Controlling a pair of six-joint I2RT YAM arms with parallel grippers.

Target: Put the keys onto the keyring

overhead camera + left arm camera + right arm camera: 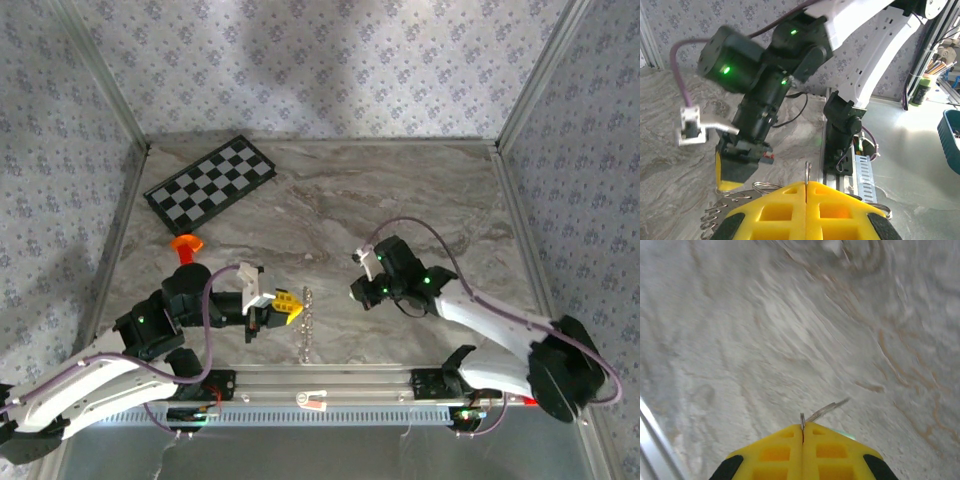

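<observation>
Although the marble-patterned table (400,200) runs wide beyond both grippers, the work sits close to the front rail.

Checkerboard (210,185): far behind the left gripper (806,186), well apart, no obstacle.

Left gripper: fingers pressed together on the thin wire of the keyring (305,322). The ring stands on edge just ahead of its tips, and small silver links hang off it toward the table. Judged purpose: hold the ring steady and upright so the other arm can thread onto it.

Right gripper (802,429): fingers closed flat on the key (827,409). The dark blade sticks out ahead of the tips, with a sliver of mint head just beside them. It faces the ring, near but apart.

Orange piece (186,243): behind the left arm, out of the path.

Room: bare table between the two grippers, enclosure walls well off. The likely tight spot is the ring's dangling links crowding the wire.
</observation>
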